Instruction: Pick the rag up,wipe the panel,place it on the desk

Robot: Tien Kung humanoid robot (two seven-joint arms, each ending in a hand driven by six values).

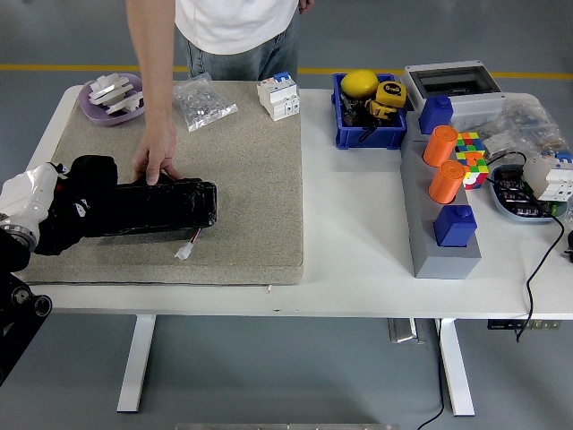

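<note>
Now left robot hand (79,208) on panel (148,208), grip indiscernible; no legible writing.

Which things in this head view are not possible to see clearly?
- Left hand, head view: black against the black panel; fingers and any rag cannot be separated.
- Right arm: outside the picture.
- Person's hand: fingertips on the panel's far edge; the head is cut off by the top edge.
- Blue bin: small items under the yellow objects are too small to tell.
</note>
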